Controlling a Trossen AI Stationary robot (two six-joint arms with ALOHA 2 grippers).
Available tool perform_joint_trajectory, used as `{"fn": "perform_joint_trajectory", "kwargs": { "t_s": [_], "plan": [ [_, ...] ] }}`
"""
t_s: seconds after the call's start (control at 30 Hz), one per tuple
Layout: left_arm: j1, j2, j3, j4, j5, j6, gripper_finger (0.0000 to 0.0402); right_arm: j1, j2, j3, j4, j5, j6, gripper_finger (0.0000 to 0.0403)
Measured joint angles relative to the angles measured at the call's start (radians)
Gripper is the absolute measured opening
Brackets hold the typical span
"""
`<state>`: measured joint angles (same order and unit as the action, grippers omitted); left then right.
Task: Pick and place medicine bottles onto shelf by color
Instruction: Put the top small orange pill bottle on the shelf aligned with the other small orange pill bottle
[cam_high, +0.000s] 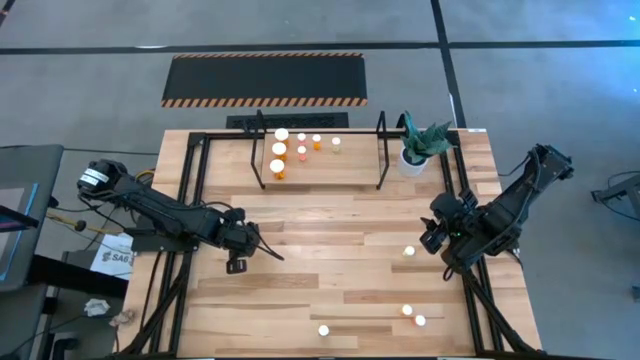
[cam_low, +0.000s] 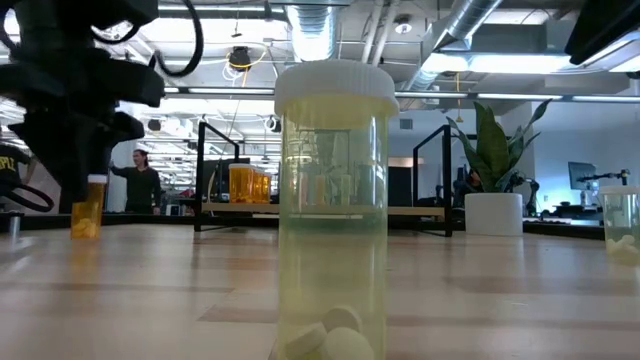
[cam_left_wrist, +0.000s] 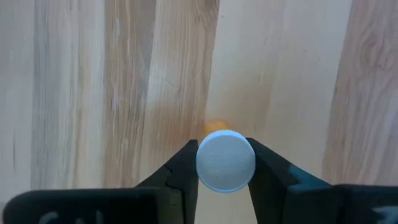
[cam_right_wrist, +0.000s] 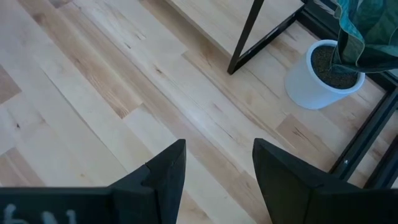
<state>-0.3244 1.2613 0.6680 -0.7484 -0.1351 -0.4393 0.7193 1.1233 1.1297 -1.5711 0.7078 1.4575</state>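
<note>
An orange medicine bottle (cam_low: 88, 210) with a white cap (cam_left_wrist: 225, 160) stands at the table's left, and my left gripper (cam_high: 238, 264) is shut on it from above. The shelf (cam_high: 350, 168) at the far middle holds several bottles (cam_high: 281, 150). Loose bottles stand at the right (cam_high: 409, 252), near right (cam_high: 407, 311) and near middle (cam_high: 323, 330); the last, pale yellow, fills the low view (cam_low: 335, 210). My right gripper (cam_right_wrist: 217, 165) hangs open above the table's right side, holding nothing. My left gripper pinches the orange bottle's white cap by its round side (cam_left_wrist: 204, 163) between its two fingers (cam_left_wrist: 268, 168). The fingers come from above, pointing steeply down. The bottle is upright, its base (cam_low: 86, 232) on or just above the table.
A white pot with a green plant (cam_high: 414, 150) stands by the shelf's right end. Black frame bars (cam_high: 190, 180) run along the table's left and right sides. Bare wood lies between the two arms. A striped mat (cam_high: 264, 78) lies on the floor beyond the table.
</note>
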Motion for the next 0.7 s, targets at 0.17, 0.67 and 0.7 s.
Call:
{"fn": "perform_joint_trajectory", "kwargs": {
  "t_s": [0.17,0.67,0.7],
  "plan": [
    [0.01,0.0,0.053,-0.001,-0.001,0.018,0.01,0.0,0.0,0.0,0.0,0.0,-0.026,0.0207],
    [0.291,0.003,0.366,0.008,-0.007,0.269,0.0103,-0.047,0.0,0.0,0.0,0.0,-0.172,0.0207],
    [0.321,0.014,0.389,0.009,-0.007,0.293,0.0103,-0.051,0.0,0.0,0.001,-0.001,-0.172,0.0207]
  ]
}}
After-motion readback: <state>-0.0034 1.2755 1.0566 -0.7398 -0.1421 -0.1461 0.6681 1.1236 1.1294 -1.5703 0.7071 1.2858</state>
